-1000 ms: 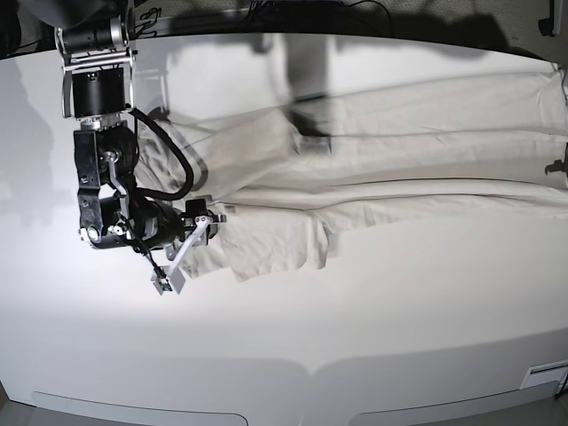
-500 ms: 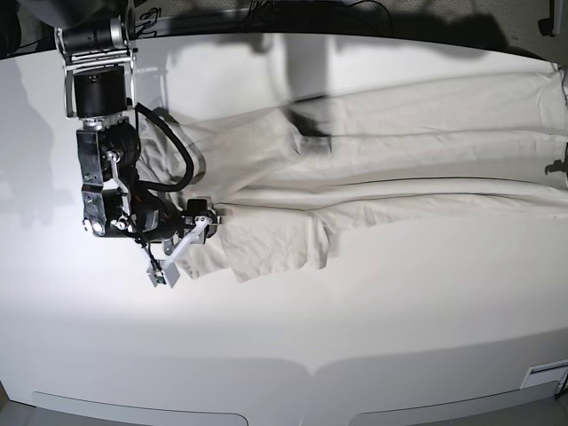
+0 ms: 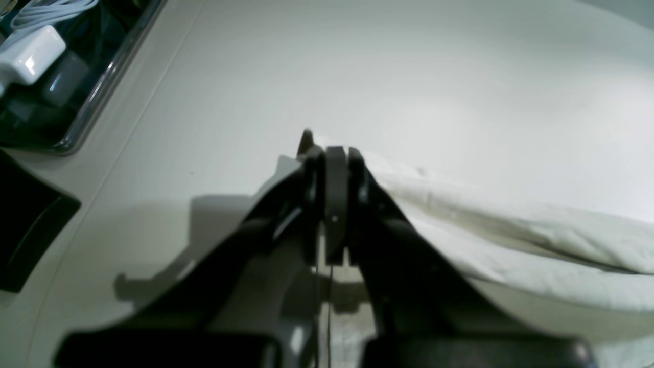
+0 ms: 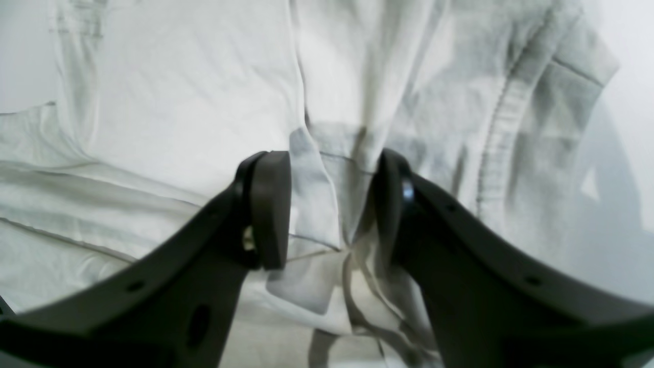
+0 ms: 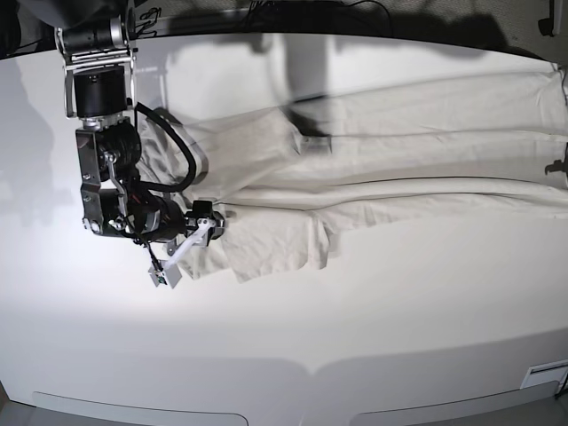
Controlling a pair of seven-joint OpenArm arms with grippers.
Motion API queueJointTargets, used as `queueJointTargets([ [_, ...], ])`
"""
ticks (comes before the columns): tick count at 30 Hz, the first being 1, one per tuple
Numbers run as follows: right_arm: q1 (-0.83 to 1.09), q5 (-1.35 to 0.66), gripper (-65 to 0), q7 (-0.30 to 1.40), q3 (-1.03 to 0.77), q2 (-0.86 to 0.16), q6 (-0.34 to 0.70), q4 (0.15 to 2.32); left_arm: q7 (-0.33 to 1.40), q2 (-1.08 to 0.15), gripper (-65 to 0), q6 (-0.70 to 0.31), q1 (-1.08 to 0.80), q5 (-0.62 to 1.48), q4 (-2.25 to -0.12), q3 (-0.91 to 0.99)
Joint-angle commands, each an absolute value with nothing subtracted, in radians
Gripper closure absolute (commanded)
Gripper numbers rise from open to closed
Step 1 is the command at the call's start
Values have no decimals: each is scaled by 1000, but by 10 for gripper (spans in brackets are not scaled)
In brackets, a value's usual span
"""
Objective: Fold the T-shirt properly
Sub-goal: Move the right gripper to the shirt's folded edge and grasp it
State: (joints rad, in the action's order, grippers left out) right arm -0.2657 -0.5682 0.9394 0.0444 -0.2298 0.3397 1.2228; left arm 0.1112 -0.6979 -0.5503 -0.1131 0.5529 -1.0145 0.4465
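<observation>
white tabletop (image 5: 293, 337), wrinkled beige t-shirt (image 5: 399, 151) bunched in long folds, left jaws pinching its edge, right jaws half open

no readable text, labels, brands or numbers anywhere

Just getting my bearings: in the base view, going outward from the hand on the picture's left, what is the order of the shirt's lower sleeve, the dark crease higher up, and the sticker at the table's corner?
From the right hand:
1. lower sleeve, just beside it, picture-right.
2. dark crease, higher up, near mid-shirt.
3. corner sticker, far bottom right.
</observation>
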Motion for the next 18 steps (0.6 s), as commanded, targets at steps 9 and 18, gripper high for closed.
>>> queueJointTargets([
  [9, -291, -584, -248, 905, 39, -207, 341, 1237, 81, -729, 0, -550, -100, 565, -1029, 459],
  [18, -290, -578, 0, 896, 39, -208, 343, 1237, 81, -729, 0, -550, -100, 566, -1029, 459],
])
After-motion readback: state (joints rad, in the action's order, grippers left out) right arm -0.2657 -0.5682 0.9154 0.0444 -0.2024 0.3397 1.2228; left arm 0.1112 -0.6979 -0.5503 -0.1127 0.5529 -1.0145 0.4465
